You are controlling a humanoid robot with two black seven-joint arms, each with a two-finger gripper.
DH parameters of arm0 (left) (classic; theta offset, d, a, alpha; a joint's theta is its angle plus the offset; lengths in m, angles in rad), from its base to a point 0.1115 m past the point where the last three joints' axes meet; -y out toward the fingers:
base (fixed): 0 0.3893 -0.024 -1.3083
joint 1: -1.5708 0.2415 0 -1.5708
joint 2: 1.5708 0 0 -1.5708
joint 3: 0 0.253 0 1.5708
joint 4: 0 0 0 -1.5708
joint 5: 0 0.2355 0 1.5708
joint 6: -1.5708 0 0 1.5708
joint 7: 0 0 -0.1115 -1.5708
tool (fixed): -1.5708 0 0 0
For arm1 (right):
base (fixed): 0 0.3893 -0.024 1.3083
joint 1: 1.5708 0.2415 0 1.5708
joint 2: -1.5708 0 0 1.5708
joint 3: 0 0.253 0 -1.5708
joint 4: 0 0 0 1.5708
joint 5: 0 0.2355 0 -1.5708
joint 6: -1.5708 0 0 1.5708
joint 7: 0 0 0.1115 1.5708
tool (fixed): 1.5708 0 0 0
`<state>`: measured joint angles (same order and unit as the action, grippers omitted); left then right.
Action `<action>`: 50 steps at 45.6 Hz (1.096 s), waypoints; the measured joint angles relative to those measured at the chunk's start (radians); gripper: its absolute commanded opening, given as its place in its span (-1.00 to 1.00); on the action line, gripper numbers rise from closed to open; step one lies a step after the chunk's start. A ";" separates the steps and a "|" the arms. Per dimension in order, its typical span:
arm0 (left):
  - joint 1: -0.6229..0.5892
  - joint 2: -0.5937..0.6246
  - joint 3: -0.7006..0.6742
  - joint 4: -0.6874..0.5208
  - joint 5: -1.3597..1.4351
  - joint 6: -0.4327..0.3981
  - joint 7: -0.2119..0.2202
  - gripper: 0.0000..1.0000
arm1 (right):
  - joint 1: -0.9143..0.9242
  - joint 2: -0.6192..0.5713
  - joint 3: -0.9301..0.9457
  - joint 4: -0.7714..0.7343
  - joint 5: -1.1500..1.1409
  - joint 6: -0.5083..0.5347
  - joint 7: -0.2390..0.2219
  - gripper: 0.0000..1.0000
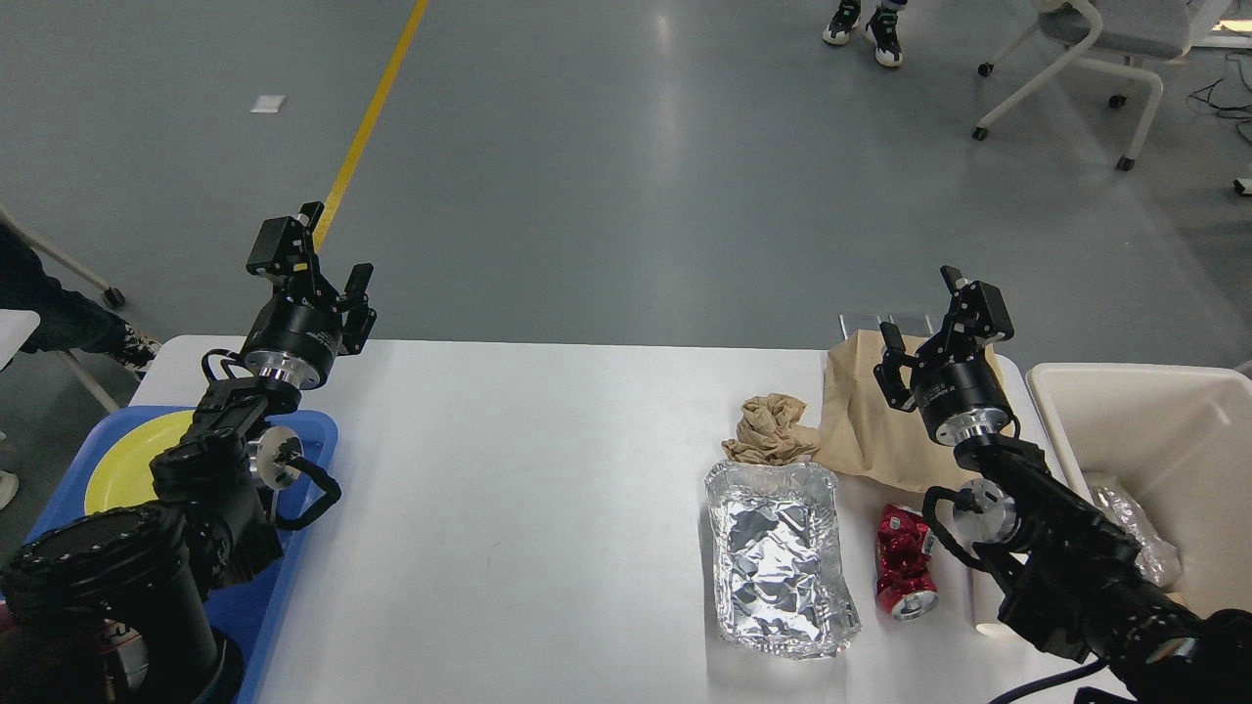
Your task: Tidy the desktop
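At the far left a blue tray [308, 430] is seen at the desk's left edge, with a yellow plate [127, 460] lying in it, partly hidden by the left arm. The left gripper [328, 259] is raised above the desk's far left corner, its two fingers spread apart with nothing between them. The desk [509, 508], a wide white top with rounded corners, fills the middle of the view, and its left and central parts are bare. Right of centre a crumpled brown paper wad [773, 430] is seen, touching the far rim of a crushed foil tray [778, 562], which lies open side up. Behind and to the right of the wad a flat brown paper bag [861, 430] lies near the far edge, partly covered by the right arm. A crushed red can [905, 572] lies on its side just right of the foil tray, apart from it. The right gripper [924, 328] is held above the bag, its fingers parted and empty. At the far right a cream bin [1164, 391] stands against the desk's edge, with a crumpled piece of clear plastic inside it.
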<state>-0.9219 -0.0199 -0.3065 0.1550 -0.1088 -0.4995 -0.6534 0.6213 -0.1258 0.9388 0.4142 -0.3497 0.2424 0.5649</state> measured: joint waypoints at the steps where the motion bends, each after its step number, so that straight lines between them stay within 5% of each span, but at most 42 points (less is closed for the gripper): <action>1: 0.000 0.000 0.000 0.000 0.000 0.000 0.000 0.92 | 0.000 0.000 0.000 0.000 0.000 0.000 0.000 1.00; 50: 0.002 0.000 0.000 0.000 -0.002 -0.001 0.000 0.92 | 0.000 0.000 0.000 0.000 0.000 0.001 0.000 1.00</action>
<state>-0.9204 -0.0200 -0.3068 0.1549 -0.1104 -0.5001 -0.6535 0.6212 -0.1258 0.9388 0.4142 -0.3498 0.2432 0.5646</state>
